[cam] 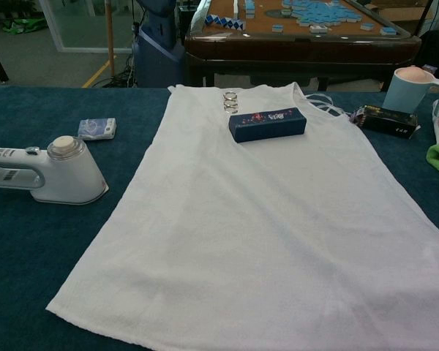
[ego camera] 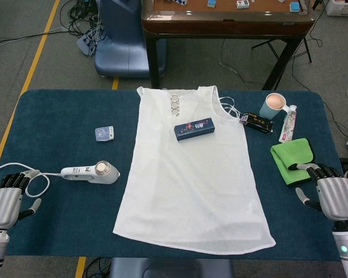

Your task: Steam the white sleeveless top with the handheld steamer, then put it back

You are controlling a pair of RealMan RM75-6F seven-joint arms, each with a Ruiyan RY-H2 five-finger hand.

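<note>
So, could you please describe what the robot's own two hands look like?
Both the left hand and the right hand have ribbed silver-grey metallic backs and dark black fingers. Below each sits a pale grey wrist section bearing a small blue-green light.

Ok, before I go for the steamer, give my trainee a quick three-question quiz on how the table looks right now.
1. True or false: the handheld steamer lies on the white top.
2. What rests on the top near its neckline? A) the mug B) the dark blue box C) the green cloth
3. Which hand is nearer the steamer?

Key
1. False. It lies on the table beside the top, on the robot's left.
2. B.
3. The left hand; the right hand is at the opposite edge, by the green cloth. Both hold nothing.
</note>
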